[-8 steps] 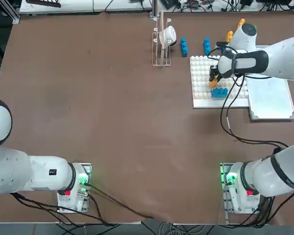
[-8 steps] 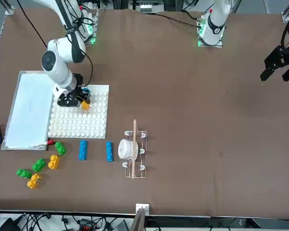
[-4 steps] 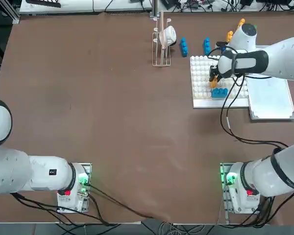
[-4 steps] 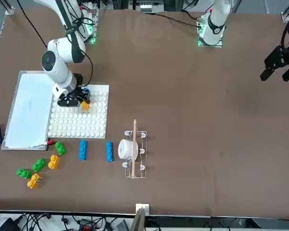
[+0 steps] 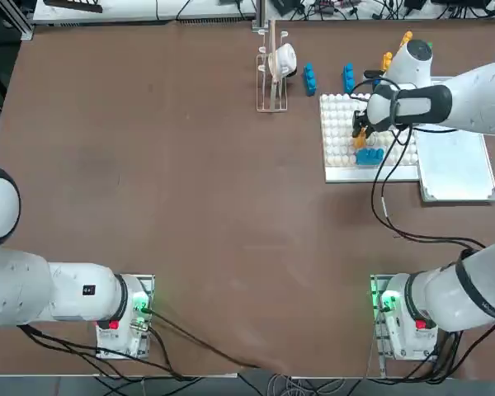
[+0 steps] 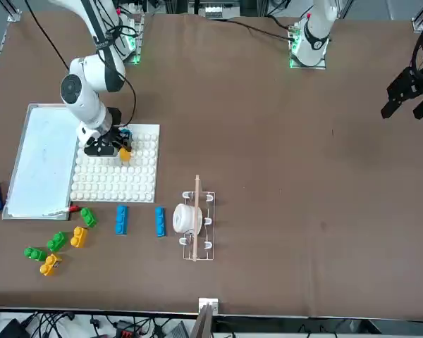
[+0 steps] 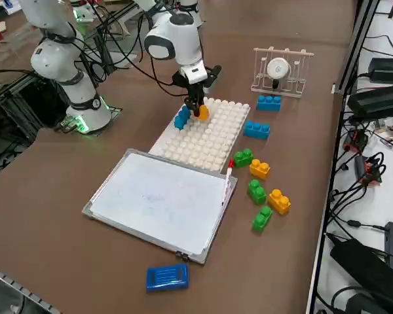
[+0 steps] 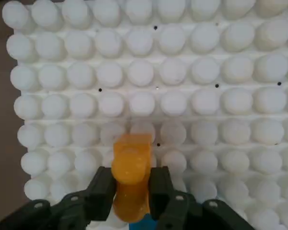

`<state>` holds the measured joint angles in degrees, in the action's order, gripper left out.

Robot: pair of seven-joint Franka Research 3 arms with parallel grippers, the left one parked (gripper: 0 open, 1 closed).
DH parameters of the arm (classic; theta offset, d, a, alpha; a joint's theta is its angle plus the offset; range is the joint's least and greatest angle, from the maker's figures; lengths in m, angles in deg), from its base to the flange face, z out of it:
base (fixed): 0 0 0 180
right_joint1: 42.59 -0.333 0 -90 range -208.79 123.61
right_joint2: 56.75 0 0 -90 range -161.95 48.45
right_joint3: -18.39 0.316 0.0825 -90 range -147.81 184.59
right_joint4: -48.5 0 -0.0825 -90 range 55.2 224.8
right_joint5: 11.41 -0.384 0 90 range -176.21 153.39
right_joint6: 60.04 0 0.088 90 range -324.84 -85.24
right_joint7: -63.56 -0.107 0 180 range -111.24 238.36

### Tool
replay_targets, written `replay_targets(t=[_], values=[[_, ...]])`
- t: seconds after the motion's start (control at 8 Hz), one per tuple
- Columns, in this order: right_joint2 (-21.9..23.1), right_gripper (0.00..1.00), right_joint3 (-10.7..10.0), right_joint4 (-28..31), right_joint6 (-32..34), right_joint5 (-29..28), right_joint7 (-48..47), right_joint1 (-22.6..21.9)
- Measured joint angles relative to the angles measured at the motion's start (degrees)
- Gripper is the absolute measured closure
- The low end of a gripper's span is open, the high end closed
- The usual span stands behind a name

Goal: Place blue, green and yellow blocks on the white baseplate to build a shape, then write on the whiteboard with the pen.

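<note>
On the bench (image 5: 190,206), the baseplate (image 5: 340,161) lies in front of me on my right side, and the whiteboard (image 5: 458,169) lies touching it further right. My hand (image 5: 360,132) is over the baseplate, just behind one block (image 5: 369,155) standing on it. The loose blocks (image 7: 262,186) lie behind both, with the pen (image 7: 228,171) at the whiteboard's far edge. A small rack (image 5: 272,70) stands behind and left of the baseplate.

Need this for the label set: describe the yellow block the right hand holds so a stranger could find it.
Find the white baseplate beside the whiteboard. The right hand is shut on a yellow block right next to the blue block on the plate. The other yellow blocks lie loose on the table.
</note>
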<state>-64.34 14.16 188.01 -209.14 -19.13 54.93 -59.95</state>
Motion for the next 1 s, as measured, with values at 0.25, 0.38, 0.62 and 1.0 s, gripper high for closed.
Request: replay_targets(t=[0.25,0.38,0.62,1.0], values=[[0.0,0.59,0.0,0.0,0.0,0.0,0.0,0.0],[0.0,0.59,0.0,0.0,0.1,0.0,0.1,0.0],[0.2,0.59,-0.2,0.0,1.1,0.0,0.7,0.2],[0.4,0.59,-0.4,0.0,2.2,0.0,0.8,0.2]])
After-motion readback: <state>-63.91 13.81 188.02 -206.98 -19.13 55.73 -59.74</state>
